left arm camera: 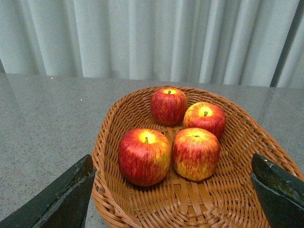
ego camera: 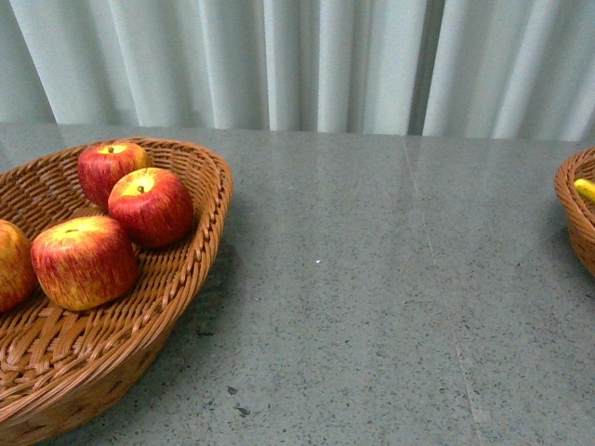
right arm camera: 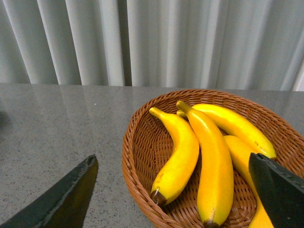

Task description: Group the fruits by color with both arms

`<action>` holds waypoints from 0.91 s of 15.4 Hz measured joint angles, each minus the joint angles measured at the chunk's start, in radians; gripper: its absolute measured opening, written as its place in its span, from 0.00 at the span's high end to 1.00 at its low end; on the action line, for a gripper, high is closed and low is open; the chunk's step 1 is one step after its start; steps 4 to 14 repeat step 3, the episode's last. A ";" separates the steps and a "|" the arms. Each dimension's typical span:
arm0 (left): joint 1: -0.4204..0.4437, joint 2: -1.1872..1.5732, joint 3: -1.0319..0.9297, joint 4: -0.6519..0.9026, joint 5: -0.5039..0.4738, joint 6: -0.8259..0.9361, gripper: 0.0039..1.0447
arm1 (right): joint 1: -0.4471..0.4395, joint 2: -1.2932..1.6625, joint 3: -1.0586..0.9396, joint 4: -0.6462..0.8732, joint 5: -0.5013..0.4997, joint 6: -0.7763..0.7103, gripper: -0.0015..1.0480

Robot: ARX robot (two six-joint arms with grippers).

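So starting at the left side of the front view, there's a wicker basket cut off by the frame's left and bottom edges, holding four red apples streaked yellow. One apple is half out of frame, then the big one near the front, one just behind it, and the back one by the far rim. The apples sit close together, some touching.

The left wrist view looks into that same basket, all four apples grouped toward its far half, woven floor bare on the near side. The left claw is spread wide, one black finger on each side of the frame, holding nothing.

The middle of the grey speckled table is wide open, loads of free room between the baskets, right back to the pale curtain.

At the far right edge a second wicker basket just pokes in, with a bit of yellow banana showing. The right wrist view shows that basket with bananas side by side: one, a longer one, another behind, plus one more partly hidden by a finger. The right claw is wide open too and empty.

No labels or writing anywhere that I can see.
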 joint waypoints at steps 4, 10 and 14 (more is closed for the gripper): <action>0.000 0.000 0.000 0.000 0.000 0.000 0.06 | 0.000 0.000 0.000 0.000 0.000 0.000 0.06; 0.000 0.000 0.000 0.000 0.000 0.000 0.06 | 0.000 0.000 0.000 0.000 0.000 0.000 0.06; 0.000 0.000 0.000 0.000 0.000 0.000 0.06 | 0.000 0.000 0.000 0.000 0.000 0.000 0.06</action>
